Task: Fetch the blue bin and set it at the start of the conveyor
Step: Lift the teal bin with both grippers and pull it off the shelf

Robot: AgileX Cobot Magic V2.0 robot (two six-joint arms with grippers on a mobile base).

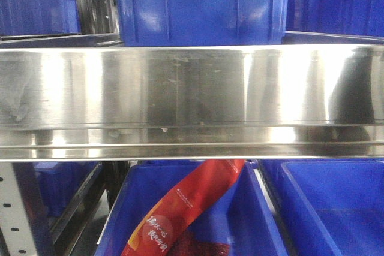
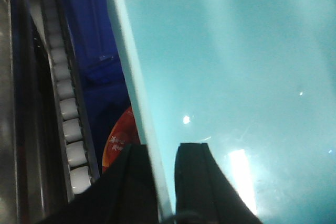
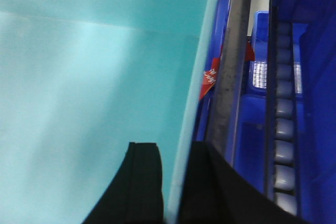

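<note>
Bin first: the blue bin point(image 2: 226, 77) fills both wrist views with its pale turquoise wall, in among the shelving. The front view doesn't catch it at all, and the conveyor start shows in no view, so placing is a long way off. The left gripper point(image 2: 161, 153) straddles the rolled rim point(image 2: 134, 77), one black finger inside the tub and one outside, pinched onto the wall. The right gripper point(image 3: 173, 153) does the same on the opposite wall. Whether the base rests on anything, I cannot tell.

This reads as the fetch-and-carry stage. To do it well, I'd say both arms must move as one, at the same height and pace, so the tub stays level and the thin wall neither twists nor slips from either pinch. It should draw straight back out of the rack before turning anywhere.

Now the surroundings. The steel shelf rail point(image 1: 192, 100) spans the whole front view, and that's the big obstacle: rim or wrists could catch it if the path drifts. Above it sit dark blue crates point(image 1: 198, 4), with a lower crate point(image 1: 264, 226) beneath. Then come the roller tracks point(image 2: 65, 103), one close on each flank, so it's tight on both sides. Smallest, a red packet point(image 1: 192, 202) lies slanted in that lower crate, glimpsed past the rim and seemingly clear of the way out.
</note>
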